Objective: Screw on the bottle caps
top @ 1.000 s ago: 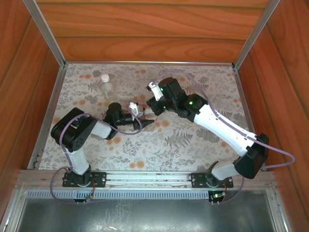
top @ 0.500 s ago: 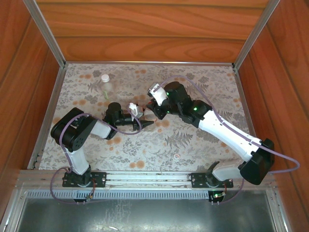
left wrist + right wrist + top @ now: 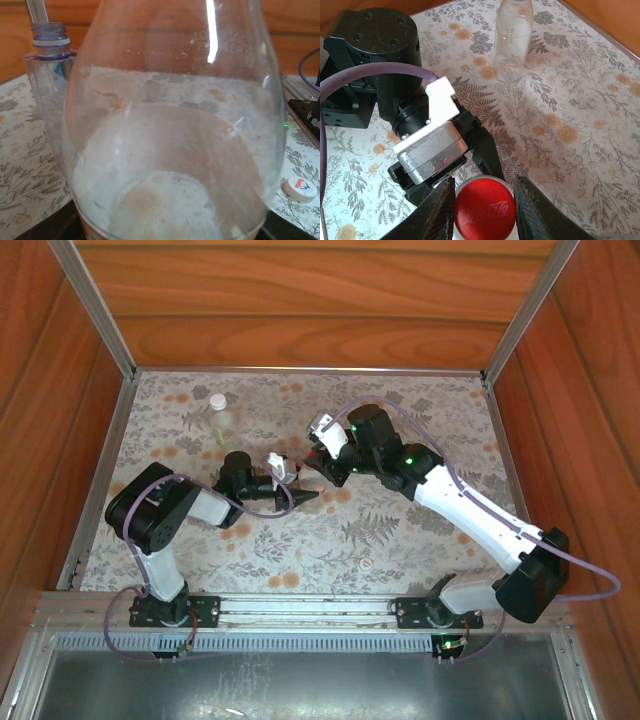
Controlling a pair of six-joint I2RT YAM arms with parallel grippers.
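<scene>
My left gripper is shut on a clear bottle with an orange label at its base, held upright over the table's middle. My right gripper reaches down from above and is shut on the red cap, which sits on top of that bottle. The left gripper's black fingers run under the cap. A slim bottle with a bluish-purple open neck stands just beyond. A white cap lies on the cloth.
A clear bottle with a white cap stands at the back left. The loose white cap lies near the front middle of the flowered cloth. Wooden walls close in the table on three sides.
The right wrist has turned with the red cap in its jaws, and the right arm's elbow has swung to the right. The left arm has stayed in place.
</scene>
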